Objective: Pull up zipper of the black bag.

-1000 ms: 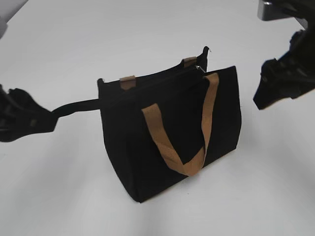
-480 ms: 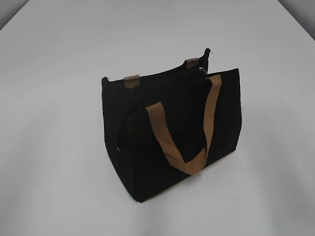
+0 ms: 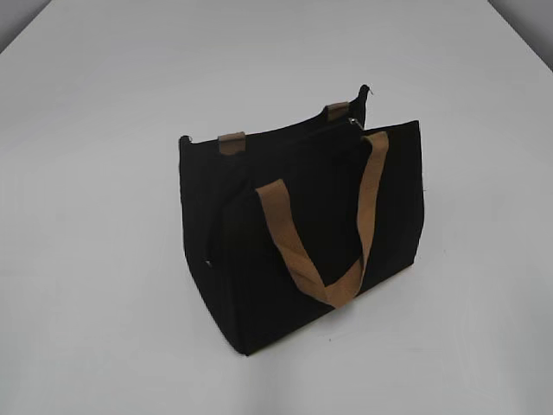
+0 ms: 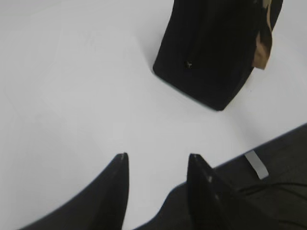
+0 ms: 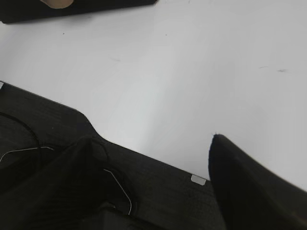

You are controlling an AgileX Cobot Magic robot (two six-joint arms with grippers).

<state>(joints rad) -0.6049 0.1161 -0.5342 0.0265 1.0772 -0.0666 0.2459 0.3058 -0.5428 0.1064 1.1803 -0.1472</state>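
Note:
The black bag (image 3: pixel 302 233) stands upright in the middle of the white table, with a tan loop handle (image 3: pixel 333 251) hanging down its near face and tan tabs (image 3: pixel 231 143) on its top edge. The small silver zipper (image 3: pixel 352 122) sits at the far right end of the top track. Neither gripper shows in the exterior view. My left gripper (image 4: pixel 157 160) is open and empty, above the table, well short of the bag's end (image 4: pixel 211 52). My right gripper (image 5: pixel 153 143) is open and empty, far from the bag (image 5: pixel 72 9).
The table's edge runs under both grippers. Beyond it lies a dark surface (image 4: pixel 283 167) with a grey tape mark (image 4: pixel 255 164). In the right wrist view the dark surface (image 5: pixel 48 120) carries thin cables and a tape mark (image 5: pixel 198 179).
One second ago both grippers flanked the bag, the left holding a black strap at its left end. Both have since left the exterior view and the strap is let go. The bag stands still.

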